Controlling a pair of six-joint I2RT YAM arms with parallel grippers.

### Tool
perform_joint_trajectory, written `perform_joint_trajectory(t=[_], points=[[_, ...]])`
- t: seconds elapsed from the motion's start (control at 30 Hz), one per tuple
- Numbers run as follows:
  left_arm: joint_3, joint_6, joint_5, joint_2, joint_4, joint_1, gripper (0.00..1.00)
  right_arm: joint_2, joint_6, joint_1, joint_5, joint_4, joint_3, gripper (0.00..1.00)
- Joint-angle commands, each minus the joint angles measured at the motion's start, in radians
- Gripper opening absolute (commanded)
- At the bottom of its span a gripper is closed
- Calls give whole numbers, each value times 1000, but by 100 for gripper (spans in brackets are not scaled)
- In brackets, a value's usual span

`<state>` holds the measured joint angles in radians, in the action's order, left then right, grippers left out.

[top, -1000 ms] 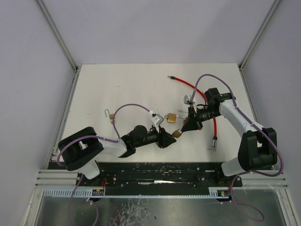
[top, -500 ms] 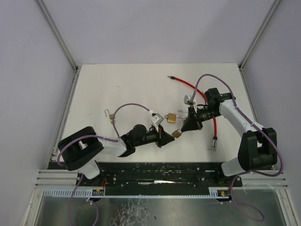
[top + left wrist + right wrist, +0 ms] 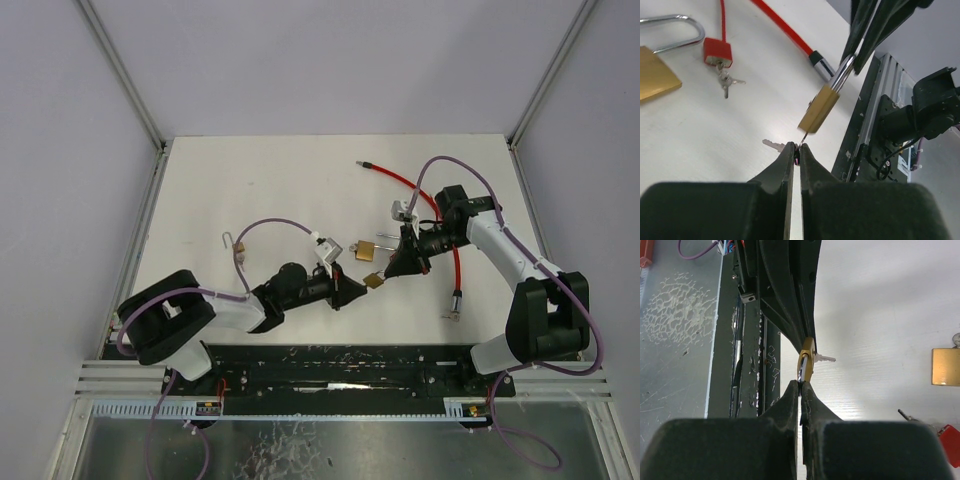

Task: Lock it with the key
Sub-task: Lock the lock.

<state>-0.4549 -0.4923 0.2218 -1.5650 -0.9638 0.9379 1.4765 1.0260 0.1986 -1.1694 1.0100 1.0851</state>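
Left wrist view: right gripper (image 3: 853, 62) jaws clamped on the padlock (image 3: 819, 109) shackle, body held out sideways above the tabletop (image 3: 715, 130). This presents the keyway to the left gripper (image 3: 799, 150), whose jaws pinch the key (image 3: 802, 137). Key tip at keyway, depth unclear.

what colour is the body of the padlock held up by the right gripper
Brass gold padlock body, silver shackle. Best in the left wrist view.

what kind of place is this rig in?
Probably a lab robot cell: white table boxed in by plain panels on aluminium posts, left arm and right arm bolted at its near edge, props only: loose brass padlock, red cable.
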Motion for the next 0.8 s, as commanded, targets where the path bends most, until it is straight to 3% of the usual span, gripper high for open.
perform_joint_trajectory(t=[0.0, 0.5, 0.77], points=[[72, 1, -35, 5, -10, -31, 0, -60, -15, -29, -36, 3, 40, 0], [180, -24, -5, 94, -66, -93, 0, -71, -57, -45, -30, -41, 20, 0], [166, -90, -40, 141, 36, -198, 0, -74, -83, -50, -25, -69, 11, 0]])
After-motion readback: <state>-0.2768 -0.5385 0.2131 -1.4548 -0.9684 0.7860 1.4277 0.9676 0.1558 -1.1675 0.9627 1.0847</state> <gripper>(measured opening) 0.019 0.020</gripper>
